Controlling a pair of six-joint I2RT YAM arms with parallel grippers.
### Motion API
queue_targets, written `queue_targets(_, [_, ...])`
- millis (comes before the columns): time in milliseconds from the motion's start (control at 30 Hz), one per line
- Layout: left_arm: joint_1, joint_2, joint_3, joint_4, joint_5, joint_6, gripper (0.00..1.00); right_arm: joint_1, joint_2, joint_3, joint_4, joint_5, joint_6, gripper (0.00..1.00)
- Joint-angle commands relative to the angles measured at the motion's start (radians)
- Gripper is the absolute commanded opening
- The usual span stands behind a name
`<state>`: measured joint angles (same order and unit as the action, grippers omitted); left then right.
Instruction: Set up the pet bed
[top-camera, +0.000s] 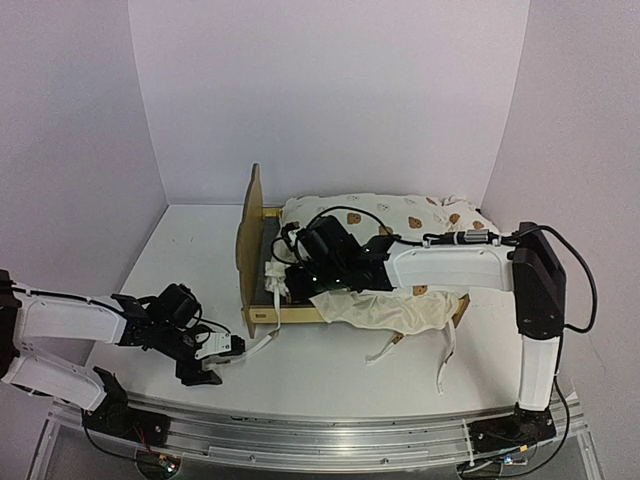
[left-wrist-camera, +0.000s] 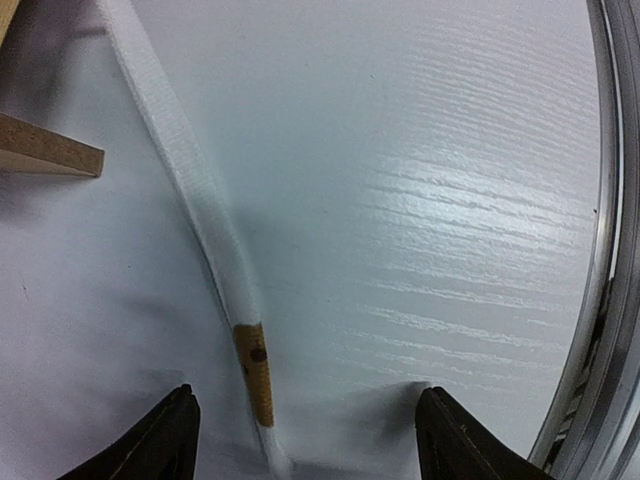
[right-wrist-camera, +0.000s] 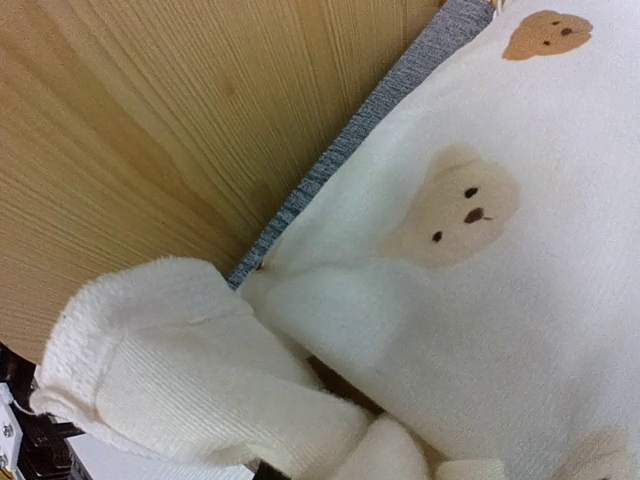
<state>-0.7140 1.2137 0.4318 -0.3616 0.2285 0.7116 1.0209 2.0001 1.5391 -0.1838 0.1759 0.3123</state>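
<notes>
The pet bed (top-camera: 290, 315) stands mid-table, its curved headboard (top-camera: 250, 230) at the left. The cream bear-print cushion (top-camera: 380, 212) lies across it, one edge (top-camera: 390, 310) draped over the front rail. My right gripper (top-camera: 283, 280) reaches over the bed to the headboard end. In the right wrist view its fingers are buried in bunched cushion fabric (right-wrist-camera: 200, 380), beside the headboard (right-wrist-camera: 150, 120) and grey felt base (right-wrist-camera: 400, 95). My left gripper (top-camera: 228, 350) is open just above the table, straddling a tie string (left-wrist-camera: 200, 200) with a tan patch (left-wrist-camera: 255, 375). A wooden bed corner (left-wrist-camera: 50, 155) shows at upper left.
Two more tie strings (top-camera: 440, 360) trail from the draped cushion edge onto the table at front right. The metal rail (left-wrist-camera: 600, 300) at the table's near edge is close beside my left gripper. White walls enclose the table (top-camera: 200, 250) on three sides.
</notes>
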Motion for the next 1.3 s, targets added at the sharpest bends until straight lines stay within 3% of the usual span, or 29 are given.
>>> queue_targets(0, [-0.004,0.013,-0.026,0.063,-0.056,0.031,0.72,-0.003,0.034,0.055,-0.066,-0.032,0.012,0.02])
queue_targets(300, [-0.007,-0.036,0.216,-0.130,0.036,-0.032,0.66,-0.003,0.010,-0.001,-0.161,-0.119,0.067,0.12])
queue_targets(600, [-0.059,-0.148,0.406,-0.223,0.128,-0.003,0.67,-0.004,-0.073,0.070,-0.307,-0.226,0.028,0.43])
queue_targets(833, [-0.271,0.087,0.664,-0.254,-0.060,-0.179,0.67,-0.027,-0.277,-0.128,-0.340,-0.241,0.058,0.54])
queue_targets(933, [-0.285,0.197,0.759,-0.265,-0.093,-0.218,0.70,-0.034,-0.352,-0.218,-0.341,-0.188,0.070,0.55])
queue_targets(1133, [-0.285,0.397,0.890,-0.338,-0.294,-0.211,0.72,-0.034,-0.417,-0.299,-0.340,-0.176,0.093,0.55])
queue_targets(1267, [-0.284,0.475,0.913,-0.354,-0.304,-0.195,0.73,-0.034,-0.436,-0.330,-0.333,-0.137,0.094,0.55])
